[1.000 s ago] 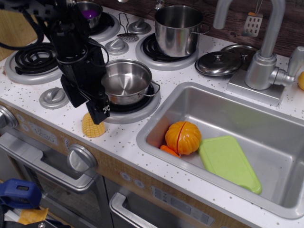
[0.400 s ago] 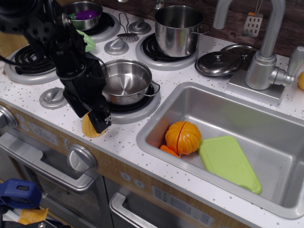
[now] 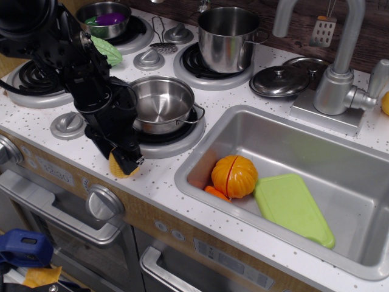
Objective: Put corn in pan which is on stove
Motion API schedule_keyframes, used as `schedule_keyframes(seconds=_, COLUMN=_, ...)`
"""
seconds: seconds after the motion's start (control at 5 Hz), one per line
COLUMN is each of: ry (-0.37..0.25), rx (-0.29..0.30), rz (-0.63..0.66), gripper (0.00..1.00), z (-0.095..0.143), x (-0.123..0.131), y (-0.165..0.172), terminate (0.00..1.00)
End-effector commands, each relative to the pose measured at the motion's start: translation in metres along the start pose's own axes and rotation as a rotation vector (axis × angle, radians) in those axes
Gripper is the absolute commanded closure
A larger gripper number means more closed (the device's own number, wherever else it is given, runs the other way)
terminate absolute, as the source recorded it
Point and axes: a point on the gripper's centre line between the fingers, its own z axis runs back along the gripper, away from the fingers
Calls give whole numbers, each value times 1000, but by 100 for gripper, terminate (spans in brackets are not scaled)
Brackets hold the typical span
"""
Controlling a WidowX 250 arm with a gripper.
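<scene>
1. Black tool [image 3: 123, 159] down at the lower left of the frame, covering most of the corn [image 3: 118, 167]; only slivers of yellow visible at its lower edge.
2. Fingers partly closed; cannot tell whether the corn is gripped: hidden by the tool's own body.
3. Corn on the white speckled table [image 3: 159, 182], just below and left of the front burner, outside the pan [image 3: 161, 104].
4. Pan on the front burner of the stove [image 3: 73, 91], centre left of the frame, shiny and holding nothing; wire handle pointing right.
5. Tall steel pot [image 3: 228, 38] on the rear burner, upper middle; lid [image 3: 279, 80] lying flat to its right.
6. Small steel bowl [image 3: 107, 18] with purple and green contents at the upper left.
7. Sink [image 3: 364, 176] filling the right half; orange pumpkin [image 3: 234, 176] and light green cutting board [image 3: 293, 208] inside, side by side.
8. Grey tap [image 3: 337, 67] at the upper right.
</scene>
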Motion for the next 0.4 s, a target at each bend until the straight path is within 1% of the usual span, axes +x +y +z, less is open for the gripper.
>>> schedule_keyframes(seconds=0.0, ry=24, rx=123, rz=-61, gripper=100, z=58, x=28, y=8, terminate=0)
schedule_keyframes(seconds=0.2, ry=39, rx=162, rz=-124, gripper=100, z=84, x=49, y=12, terminate=0)
